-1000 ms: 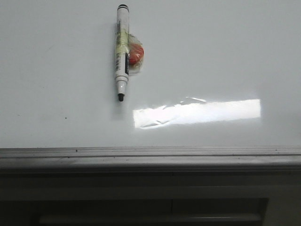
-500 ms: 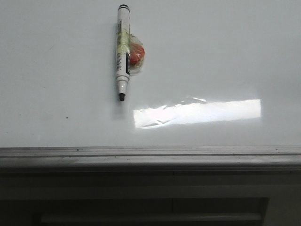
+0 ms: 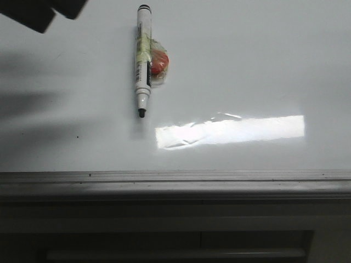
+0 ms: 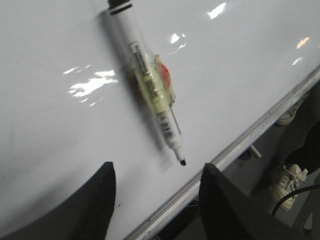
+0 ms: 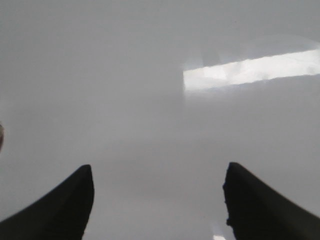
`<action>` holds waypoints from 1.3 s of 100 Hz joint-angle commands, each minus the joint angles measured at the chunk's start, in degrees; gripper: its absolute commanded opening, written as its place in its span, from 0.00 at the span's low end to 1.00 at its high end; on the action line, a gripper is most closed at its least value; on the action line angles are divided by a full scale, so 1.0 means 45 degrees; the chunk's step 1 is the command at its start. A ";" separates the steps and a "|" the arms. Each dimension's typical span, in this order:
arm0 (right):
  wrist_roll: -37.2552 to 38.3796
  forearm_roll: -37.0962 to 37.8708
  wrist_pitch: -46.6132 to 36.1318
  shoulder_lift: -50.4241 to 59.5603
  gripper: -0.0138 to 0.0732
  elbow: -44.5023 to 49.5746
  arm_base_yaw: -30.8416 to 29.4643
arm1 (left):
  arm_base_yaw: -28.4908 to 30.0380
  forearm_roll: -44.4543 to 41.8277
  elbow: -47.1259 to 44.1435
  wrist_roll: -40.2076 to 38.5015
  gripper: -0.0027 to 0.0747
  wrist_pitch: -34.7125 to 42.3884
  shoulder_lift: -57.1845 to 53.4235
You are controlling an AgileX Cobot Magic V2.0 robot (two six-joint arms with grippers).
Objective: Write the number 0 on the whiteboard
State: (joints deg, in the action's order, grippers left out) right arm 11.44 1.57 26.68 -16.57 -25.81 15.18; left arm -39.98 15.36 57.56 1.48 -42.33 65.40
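The whiteboard [image 3: 247, 66] fills the front view; its grey ridged frame edge [image 3: 175, 176] runs along the near side. No number 0 shows on it. A white marker pen [image 3: 142, 60] lies on the board, uncapped, black tip toward the near edge, with a red blob taped to its side [image 3: 159, 63]. My left gripper [image 4: 157, 172] is open and empty above the board, apart from the pen [image 4: 150, 85], whose tip [image 4: 182, 162] points between the fingers. A dark part of the left arm [image 3: 38, 11] shows at the top left. My right gripper [image 5: 159, 175] is open and empty over bare board.
A bright rectangular glare patch [image 3: 230, 130] lies on the board right of the pen tip. A small dark speck [image 3: 77, 136] sits left of it. Below the frame edge is a dark table front [image 3: 175, 230]. Shoes and cables [image 4: 287, 180] show on the floor beyond the board's edge.
A dark part of my left arm has come into the front view at the top left, and its shadow now falls over the board's left side. The pen has not moved.
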 commanded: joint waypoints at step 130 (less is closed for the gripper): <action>-1.3872 -1.0258 0.3071 -0.3300 0.68 -0.3391 0.4117 | -0.4653 -0.1320 0.0862 0.8595 0.01 -0.0902 0.0102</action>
State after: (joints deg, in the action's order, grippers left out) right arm -46.73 -40.51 43.08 -28.74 -37.97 31.73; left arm -59.59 8.86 59.66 36.56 -48.74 68.10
